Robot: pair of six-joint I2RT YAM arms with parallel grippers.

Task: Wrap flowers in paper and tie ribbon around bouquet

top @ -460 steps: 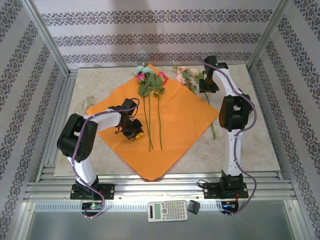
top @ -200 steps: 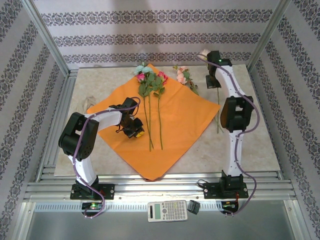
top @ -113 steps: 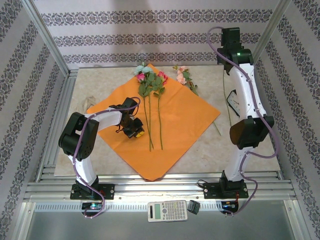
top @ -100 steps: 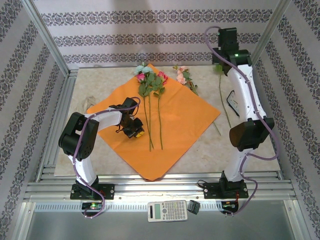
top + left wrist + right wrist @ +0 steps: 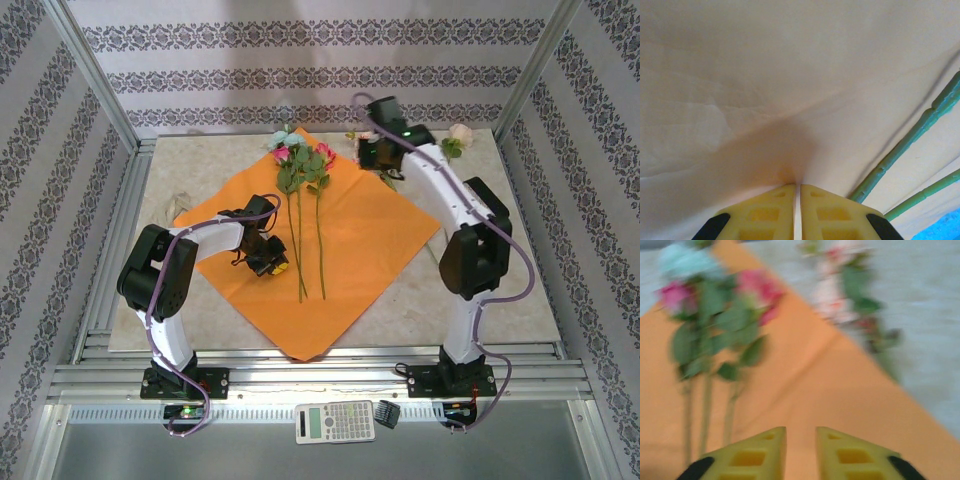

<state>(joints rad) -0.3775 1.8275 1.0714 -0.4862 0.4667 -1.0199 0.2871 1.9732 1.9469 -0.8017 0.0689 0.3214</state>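
Now flowers (image 5: 292, 178) lie on the paper (image 5: 370, 240), left fingers (image 5: 765, 215) pinching it, right fingers (image 5: 850, 455) parted, empty.

the paper (image 5: 370, 250) lies bare on its near and right parts. three stems (image 5: 299, 240) cross its middle, the left gripper (image 5: 270, 266) just left of them. the right arm (image 5: 450, 195) spans the table's (image 5: 510, 290) right side.
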